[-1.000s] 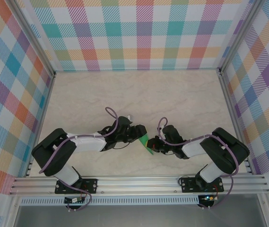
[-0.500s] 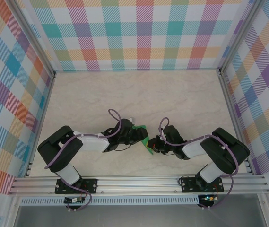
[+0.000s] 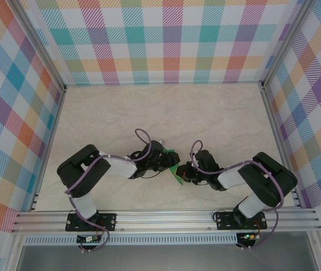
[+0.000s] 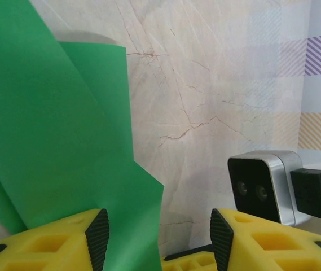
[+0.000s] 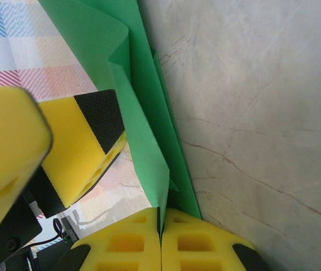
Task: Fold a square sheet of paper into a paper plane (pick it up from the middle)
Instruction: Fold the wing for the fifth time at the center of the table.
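The green sheet of paper [image 3: 175, 170] is folded into layered flaps and stands on edge between my two grippers, near the table's front middle. My right gripper [image 3: 184, 173] is shut on its lower folded edge; in the right wrist view the creased paper [image 5: 143, 113] rises out of the closed right gripper [image 5: 161, 219]. My left gripper [image 3: 167, 161] is open beside the paper. In the left wrist view the paper [image 4: 47, 141] lies beyond the left gripper's left finger [image 4: 97, 237], reaching part way across the gap to the other pad. The left gripper's finger [image 5: 75, 144] stands just left of the paper.
The right wrist camera housing [image 4: 262, 186] sits close to the left gripper's right side. Pale marble tabletop [image 3: 166, 113] stretches behind both arms. Checked walls and aluminium rails [image 3: 166, 217] bound the table.
The left arm has swung to the right, bringing its gripper closer along the paper; a green flap now shows above it. The right arm has held still.
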You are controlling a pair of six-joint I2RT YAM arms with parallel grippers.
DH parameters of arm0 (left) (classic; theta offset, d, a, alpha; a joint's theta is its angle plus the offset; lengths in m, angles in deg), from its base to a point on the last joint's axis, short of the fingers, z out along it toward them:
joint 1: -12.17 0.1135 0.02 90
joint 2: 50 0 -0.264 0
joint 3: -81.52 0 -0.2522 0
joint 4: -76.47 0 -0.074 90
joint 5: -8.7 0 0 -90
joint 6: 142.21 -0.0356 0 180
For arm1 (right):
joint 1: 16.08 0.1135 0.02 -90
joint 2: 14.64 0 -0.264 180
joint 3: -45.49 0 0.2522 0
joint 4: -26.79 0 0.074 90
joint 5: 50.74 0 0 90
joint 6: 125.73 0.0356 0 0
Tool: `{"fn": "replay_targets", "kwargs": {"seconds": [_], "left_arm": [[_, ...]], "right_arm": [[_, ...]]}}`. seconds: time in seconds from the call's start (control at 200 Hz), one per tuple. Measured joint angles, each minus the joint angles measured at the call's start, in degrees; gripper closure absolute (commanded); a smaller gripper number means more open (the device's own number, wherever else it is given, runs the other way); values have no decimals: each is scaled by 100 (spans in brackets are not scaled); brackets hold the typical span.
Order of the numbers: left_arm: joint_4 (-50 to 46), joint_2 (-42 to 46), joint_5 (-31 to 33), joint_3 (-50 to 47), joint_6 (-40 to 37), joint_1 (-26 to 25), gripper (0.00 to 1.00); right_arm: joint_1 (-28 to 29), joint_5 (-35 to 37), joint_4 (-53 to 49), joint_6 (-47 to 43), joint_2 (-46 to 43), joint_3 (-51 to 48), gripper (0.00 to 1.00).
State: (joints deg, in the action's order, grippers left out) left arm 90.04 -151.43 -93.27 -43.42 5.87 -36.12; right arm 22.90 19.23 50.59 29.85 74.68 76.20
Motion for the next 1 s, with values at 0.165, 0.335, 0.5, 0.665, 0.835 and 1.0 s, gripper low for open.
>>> {"fn": "replay_targets", "kwargs": {"seconds": [0.165,0.335,0.5,0.665,0.835,1.0], "left_arm": [[-37,-72,-4,66,59,0,49],[-35,-76,-22,68,79,0,49],[-37,-81,-50,66,59,4,49],[-37,-83,-63,68,52,4,49],[-48,-85,-63,76,52,4,49],[-81,-90,-81,96,31,4,50]], "right_arm": [[0,44,-151,-48,-140,0,86],[0,151,-979,-247,-695,0,78],[0,144,-1786,-525,-1285,20,78],[-7,20,-2260,-758,-1412,205,84],[-4,-111,-2363,-833,-1185,310,91],[-33,-197,-2299,-846,-905,306,95]]}}
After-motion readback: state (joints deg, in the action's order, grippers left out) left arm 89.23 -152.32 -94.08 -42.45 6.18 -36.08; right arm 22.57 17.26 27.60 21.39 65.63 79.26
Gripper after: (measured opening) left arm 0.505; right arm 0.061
